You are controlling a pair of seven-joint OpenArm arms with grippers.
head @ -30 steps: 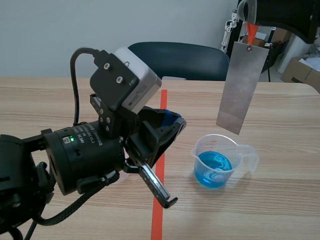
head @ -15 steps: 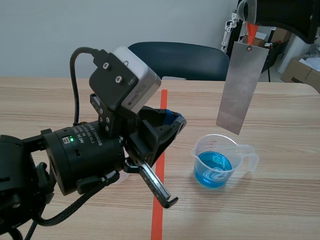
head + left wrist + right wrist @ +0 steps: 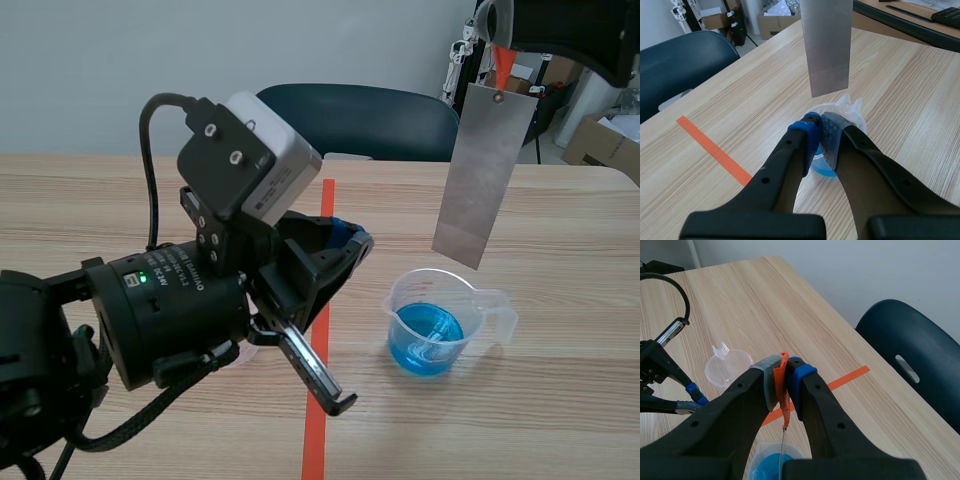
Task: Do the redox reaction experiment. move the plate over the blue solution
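Hanging below the right fingers (image 3: 799, 374), pinched shut on its orange tab (image 3: 784, 390): a grey metal plate (image 3: 483, 175), nearly upright, lower edge just above the beaker (image 3: 455, 305) of blue solution (image 3: 428, 342), not touching. Just short of that beaker: the left fingers (image 3: 812, 131), closed together on nothing. Near the left fingers, an empty clear cup (image 3: 729, 367) on the surface (image 3: 560, 400). Past the surface, a dark chair (image 3: 370, 120).
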